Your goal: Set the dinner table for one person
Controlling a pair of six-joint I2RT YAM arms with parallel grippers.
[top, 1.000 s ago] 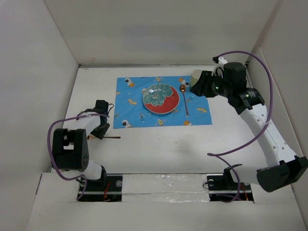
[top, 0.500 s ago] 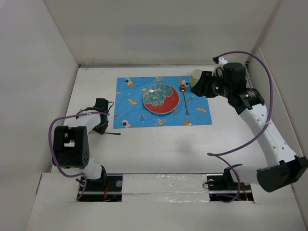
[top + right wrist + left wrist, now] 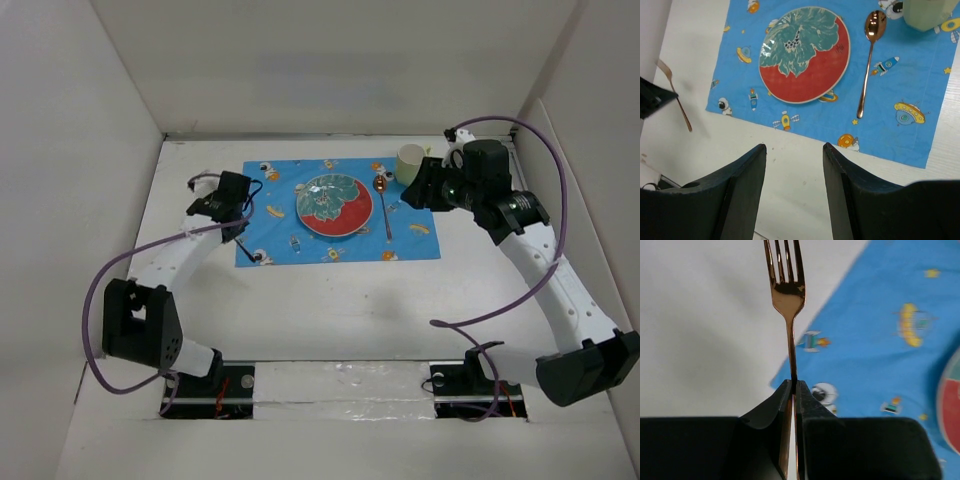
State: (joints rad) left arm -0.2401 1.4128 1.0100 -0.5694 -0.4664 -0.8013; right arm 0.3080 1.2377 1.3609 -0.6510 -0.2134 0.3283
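The dinner table (image 3: pixel 350 300) lies white under both arms. At its far middle a blue placemat (image 3: pixel 410 215) bears a red-and-green plate (image 3: pixel 334 206), a spoon (image 3: pixel 384 205) just right of it and a pale cup (image 3: pixel 410 160) at the far right corner. The left gripper (image 3: pixel 793 390) clamps a copper fork (image 3: pixel 790 315) above the mat's near left corner; the right gripper (image 3: pixel 794 150) hangs spread and empty near the cup.
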